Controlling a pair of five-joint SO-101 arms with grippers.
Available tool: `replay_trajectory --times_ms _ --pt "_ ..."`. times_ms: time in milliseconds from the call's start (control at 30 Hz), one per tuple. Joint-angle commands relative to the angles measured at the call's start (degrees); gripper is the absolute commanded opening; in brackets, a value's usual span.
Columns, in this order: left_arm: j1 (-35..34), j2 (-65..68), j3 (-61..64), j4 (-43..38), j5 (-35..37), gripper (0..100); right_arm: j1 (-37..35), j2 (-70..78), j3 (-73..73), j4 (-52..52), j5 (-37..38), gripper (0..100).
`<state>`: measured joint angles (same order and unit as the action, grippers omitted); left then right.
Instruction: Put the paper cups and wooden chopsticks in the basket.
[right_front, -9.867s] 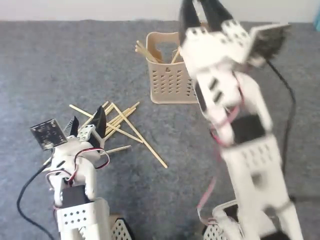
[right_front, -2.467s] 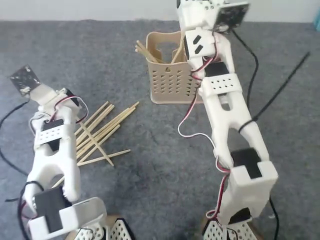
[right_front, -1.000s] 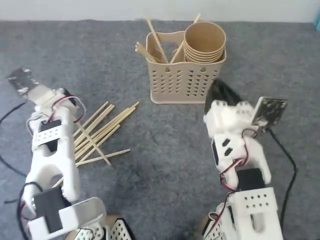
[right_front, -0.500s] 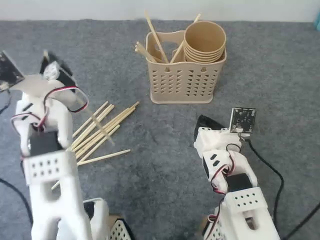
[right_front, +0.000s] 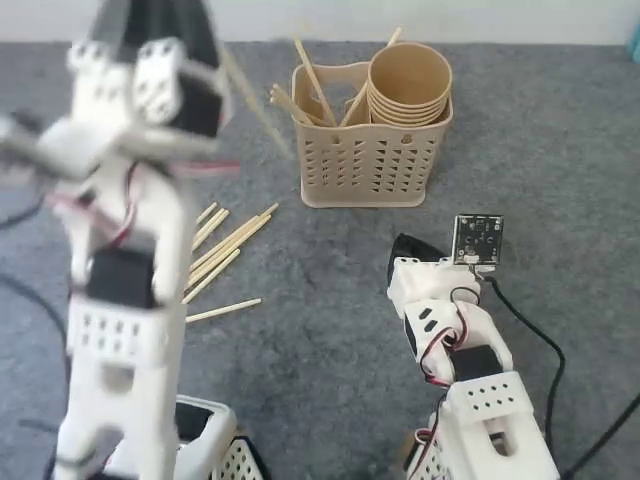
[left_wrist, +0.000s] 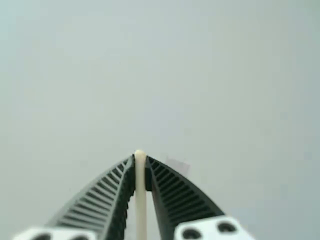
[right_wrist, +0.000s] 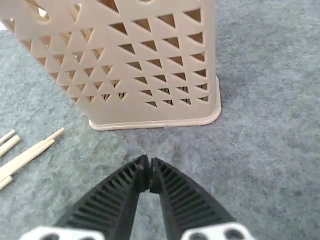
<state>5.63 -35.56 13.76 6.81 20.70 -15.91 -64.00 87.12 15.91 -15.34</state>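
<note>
L arm (right_front: 125, 290) is raised high over the grey carpet (right_front: 320, 300), well above the floor pile. L gripper (left_wrist: 140, 161) is clamped on one wooden chopstick (left_wrist: 140, 200). The stick is pinched btwn the ribbed fingers w/ its tip poking just past the fingertips, and a plain pale backdrop is seen behind it in the wrist view. In the high view the held stick is seen slanting down from the gripper toward the basket (right_front: 365, 165). Its lower end is near the basket's side, but it's too blurry to call contact.

Basket is stood upright at the far side of the carpet. A nested stack of paper cups (right_front: 408, 100) is sat in the half on the R arm's side, sticking up above the rim. The chopsticks in the basket (right_front: 312, 75) are leaned in the other half, ends poking out at diff angles.

Loose chopsticks (right_front: 228, 245) are spread on the carpet on the L arm's side, approx parallel in a bunch, plus one lying apart nearer the arm bases.

R arm (right_front: 455, 340) is folded low. R gripper (right_wrist: 149, 172) is seen w/ fingers pressed together and nothing btwn them. It's pointed at the basket's perforated wall, close over the carpet, near the basket but not touching it.
</note>
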Motion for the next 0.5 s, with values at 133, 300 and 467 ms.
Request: replay_trajectory --times_ms 133,300,467 --pt "2.20 21.45 -22.37 -1.76 -0.44 1 4.35 0.31 -0.26 -4.88 1.05 0.8" --pt "5.63 30.95 -29.67 -2.02 -9.85 1 5.14 0.31 -0.26 -4.88 2.55 0.8" --pt "6.77 37.89 -30.29 -4.40 -12.13 1 5.23 0.31 -0.26 -4.88 5.36 0.9"
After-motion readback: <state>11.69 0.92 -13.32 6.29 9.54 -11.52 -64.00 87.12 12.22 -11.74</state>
